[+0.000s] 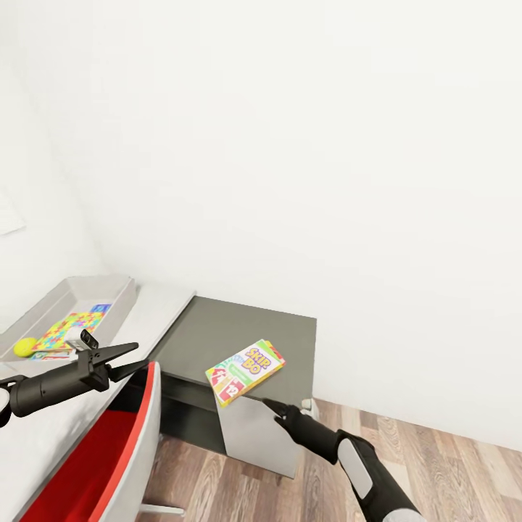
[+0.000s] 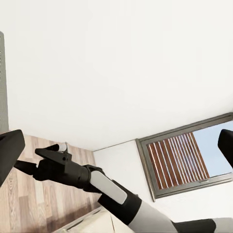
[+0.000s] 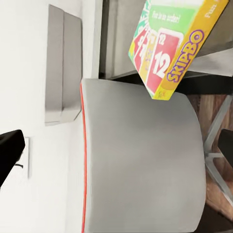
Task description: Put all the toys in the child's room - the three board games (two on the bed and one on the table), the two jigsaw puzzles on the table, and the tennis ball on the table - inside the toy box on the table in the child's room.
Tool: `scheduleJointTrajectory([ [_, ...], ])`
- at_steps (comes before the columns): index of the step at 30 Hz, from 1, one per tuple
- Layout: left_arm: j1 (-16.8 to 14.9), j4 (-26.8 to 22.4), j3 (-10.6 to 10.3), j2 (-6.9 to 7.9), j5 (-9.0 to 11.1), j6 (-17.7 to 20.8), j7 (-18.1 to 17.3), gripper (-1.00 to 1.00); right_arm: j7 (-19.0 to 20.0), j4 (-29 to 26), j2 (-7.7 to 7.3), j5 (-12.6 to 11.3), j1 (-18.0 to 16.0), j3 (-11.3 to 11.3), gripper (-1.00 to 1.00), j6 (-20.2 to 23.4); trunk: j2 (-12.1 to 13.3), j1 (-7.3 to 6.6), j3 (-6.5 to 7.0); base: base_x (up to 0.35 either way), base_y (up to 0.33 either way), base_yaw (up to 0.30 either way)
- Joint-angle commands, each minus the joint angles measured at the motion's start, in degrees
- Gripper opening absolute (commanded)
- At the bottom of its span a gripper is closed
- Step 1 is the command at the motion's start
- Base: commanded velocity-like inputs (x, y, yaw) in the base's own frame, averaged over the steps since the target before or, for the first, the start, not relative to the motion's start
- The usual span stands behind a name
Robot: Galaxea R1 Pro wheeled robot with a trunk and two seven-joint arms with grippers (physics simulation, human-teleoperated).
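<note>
Right gripper [image 1: 274, 407] hangs just below the Skip-Bo board game [image 1: 245, 371] overhanging the dark side unit [image 1: 239, 333], jaws apart and empty, seemingly lining up a grab, while the left gripper [image 1: 125, 357], also parted, idles beside the toy box [image 1: 43, 308] on the surface [image 1: 156, 304].

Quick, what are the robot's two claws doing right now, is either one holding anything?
Left gripper: open, holding nothing, over the table.
Right gripper: empty, just below the Skip-Bo board game; open or closed cannot be told.
</note>
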Motion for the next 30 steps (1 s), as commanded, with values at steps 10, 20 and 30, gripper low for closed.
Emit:
scheduleJointTrajectory([
  [10,-0.06,0.05,0.02,-0.03,-0.14,0.22,-0.27,1.00,0.02,3.20,2.83,-2.65,-1.73,-0.70,1.00,-5.04,-0.12,0.03,-0.12,0.000,0.007,0.000],
  [20,-0.06,0.04,0.02,0.00,-0.17,0.22,-0.27,1.00,-4.35,8.28,3.02,-7.77,-1.93,-0.87,1.00,-11.11,-0.12,0.03,-0.12,0.000,0.057,0.000],
  [30,-0.06,0.04,0.02,-0.04,-0.17,0.22,-0.22,1.00,-7.85,12.85,3.02,-14.77,-1.91,-4.00,1.00,-11.90,-0.12,0.03,-0.12,0.000,0.029,0.000],
])
